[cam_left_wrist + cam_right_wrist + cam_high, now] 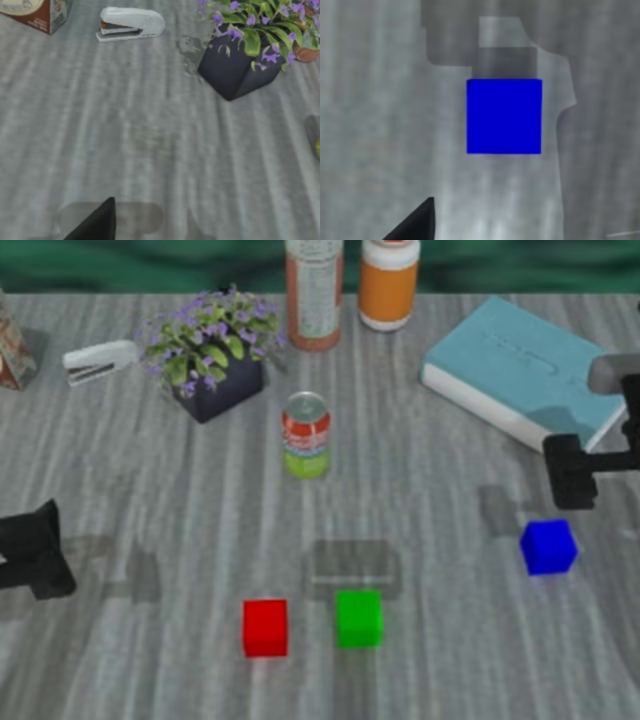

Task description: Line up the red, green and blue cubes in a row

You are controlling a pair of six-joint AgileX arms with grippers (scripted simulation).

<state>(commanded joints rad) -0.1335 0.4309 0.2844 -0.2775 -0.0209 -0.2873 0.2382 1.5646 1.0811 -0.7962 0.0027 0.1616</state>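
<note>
I see open tabletop between the red cube and the left edge, and again between the green cube and the blue cube. The soda can stands mid-table behind the red and green cubes. Along the far edge the potted plant, stapler, two bottles and the book crowd any approach.

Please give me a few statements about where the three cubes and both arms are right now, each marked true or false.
1. The bright red matte cube sits beside the bright green matte cube. True.
2. The deep blue matte cube touches the green one. False: it sits apart, toward the table's right.
3. The right claw hovers near the blue cube. True.
4. The left claw holds the red cube. False: it holds nothing, at the left edge.
</note>
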